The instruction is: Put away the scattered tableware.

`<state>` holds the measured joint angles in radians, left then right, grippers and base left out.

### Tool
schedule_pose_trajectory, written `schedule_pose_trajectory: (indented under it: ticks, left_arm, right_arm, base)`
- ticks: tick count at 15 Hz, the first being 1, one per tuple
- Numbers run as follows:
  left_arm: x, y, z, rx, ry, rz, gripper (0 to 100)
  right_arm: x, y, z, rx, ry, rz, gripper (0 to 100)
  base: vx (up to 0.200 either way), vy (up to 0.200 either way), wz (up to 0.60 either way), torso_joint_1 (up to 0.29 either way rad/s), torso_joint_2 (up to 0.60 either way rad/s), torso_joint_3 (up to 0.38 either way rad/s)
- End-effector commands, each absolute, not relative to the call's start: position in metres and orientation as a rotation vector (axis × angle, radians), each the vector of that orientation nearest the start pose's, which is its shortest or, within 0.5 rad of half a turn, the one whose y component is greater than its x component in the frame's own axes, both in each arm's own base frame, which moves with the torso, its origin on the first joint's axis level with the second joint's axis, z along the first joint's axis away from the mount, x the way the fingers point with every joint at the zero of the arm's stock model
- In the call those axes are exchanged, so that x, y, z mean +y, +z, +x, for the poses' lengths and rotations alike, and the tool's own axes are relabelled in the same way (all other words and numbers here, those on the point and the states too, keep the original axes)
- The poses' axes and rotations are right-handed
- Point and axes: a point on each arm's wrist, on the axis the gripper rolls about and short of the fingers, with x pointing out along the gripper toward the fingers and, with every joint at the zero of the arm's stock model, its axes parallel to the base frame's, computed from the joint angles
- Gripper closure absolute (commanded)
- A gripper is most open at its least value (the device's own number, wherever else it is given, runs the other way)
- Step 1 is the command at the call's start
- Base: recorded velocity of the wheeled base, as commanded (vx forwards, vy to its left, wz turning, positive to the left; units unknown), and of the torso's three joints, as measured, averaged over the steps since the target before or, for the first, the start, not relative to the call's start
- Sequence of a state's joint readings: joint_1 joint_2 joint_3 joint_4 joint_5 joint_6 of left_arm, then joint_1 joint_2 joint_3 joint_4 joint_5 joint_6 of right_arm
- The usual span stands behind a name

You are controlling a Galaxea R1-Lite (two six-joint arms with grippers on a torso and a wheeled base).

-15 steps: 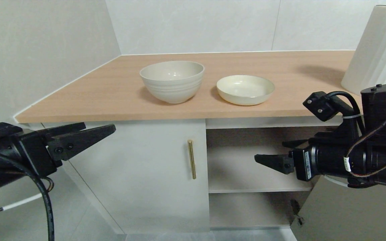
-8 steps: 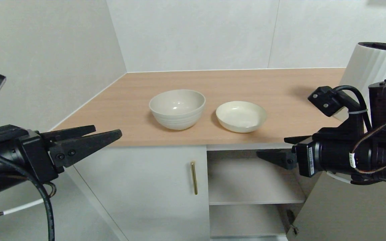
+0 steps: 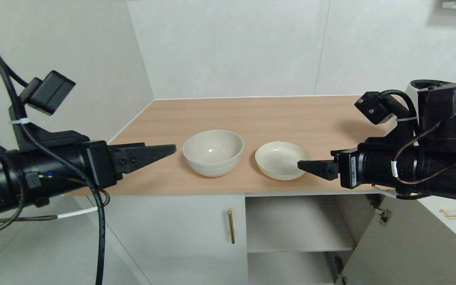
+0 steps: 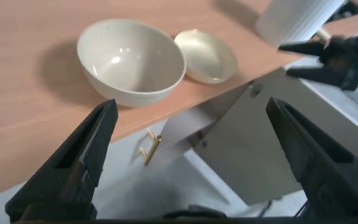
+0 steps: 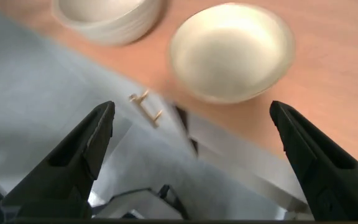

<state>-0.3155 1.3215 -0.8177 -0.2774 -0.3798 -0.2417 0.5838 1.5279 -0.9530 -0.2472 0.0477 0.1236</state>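
Right now, two bowls sit side by side near the front edge of the wooden counter (image 3: 251, 114). The deep bowl (image 3: 213, 152) is at 9 o'clock of the shallow bowl (image 3: 282, 160), and they are close but not touching. Both are empty and right way up.

The left gripper (image 4: 191, 112) is held out at 9 o'clock of the deep bowl, a little apart from it, with its jaws spread wide and nothing in them. The right gripper (image 5: 191, 109) is at 3 o'clock of the shallow bowl, jaws wide too, holding nothing. One tip sits right by the shallow bowl's rim in the head view, but I cannot tell if it touches.

At 6 o'clock of the shallow bowl, under the counter, the cupboard (image 3: 295, 229) is open and has a bare shelf (image 3: 291, 249) inside. That looks like the place for the bowls.

I think both bowls are hard and will not bend. They look smooth and shiny, so they may slip. They may crack if dropped or bumped on the counter edge. The deep bowl is likely the heavier one.

The best spot to grab is the rim, with one finger inside and one outside. The side walls are too round and would slide out. Squeeze firmly, lift slowly, and keep the bowl flat.
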Motion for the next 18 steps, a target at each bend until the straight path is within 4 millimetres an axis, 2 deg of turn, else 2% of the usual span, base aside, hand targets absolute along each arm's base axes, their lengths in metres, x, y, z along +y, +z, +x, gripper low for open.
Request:
schedule_pose_trajectory:
  ticks: [1, 3, 6, 9, 11, 14, 18]
  left_arm:
    - [-0.081, 0.238, 0.220, 0.391, -0.650, -0.250, 0]
    - [-0.083, 0.240, 0.226, 0.438, -0.637, -0.266, 0]
    - [-0.092, 0.242, 0.239, 0.480, -0.549, -0.374, 0]
    - [-0.106, 0.228, 0.264, 0.546, -0.383, -0.418, 0]
    - [-0.116, 0.212, 0.281, 0.597, -0.314, -0.461, 0]
    - [-0.124, 0.205, 0.295, 0.634, -0.276, -0.557, 0]
    - [-0.129, 0.193, 0.314, 0.619, -0.156, -0.554, 0]
  right_arm:
    - [0.154, 0.229, 0.234, 0.365, 0.595, 0.028, 0]
    - [0.159, 0.234, 0.242, 0.357, 0.578, 0.039, 0]
    - [0.164, 0.239, 0.253, 0.461, 0.471, 0.099, 0]
    - [0.167, 0.237, 0.269, 0.477, 0.388, 0.139, 0]
    - [0.170, 0.226, 0.284, 0.494, 0.284, 0.121, 0]
    - [0.171, 0.225, 0.288, 0.495, 0.268, 0.142, 0]
    - [0.169, 0.223, 0.292, 0.497, 0.253, 0.144, 0]
  base:
    - [0.000, 0.000, 0.00, 0.056, -0.11, -0.071]
    - [0.000, 0.000, 0.00, 0.018, -0.03, -0.018]
    - [0.000, 0.000, 0.00, 0.000, 0.00, 0.000]
    - [0.000, 0.000, 0.00, 0.000, 0.00, 0.000]
    - [0.000, 0.000, 0.00, 0.000, 0.00, 0.000]
    - [0.000, 0.000, 0.00, 0.000, 0.00, 0.000]
    - [0.000, 0.000, 0.00, 0.000, 0.00, 0.000]
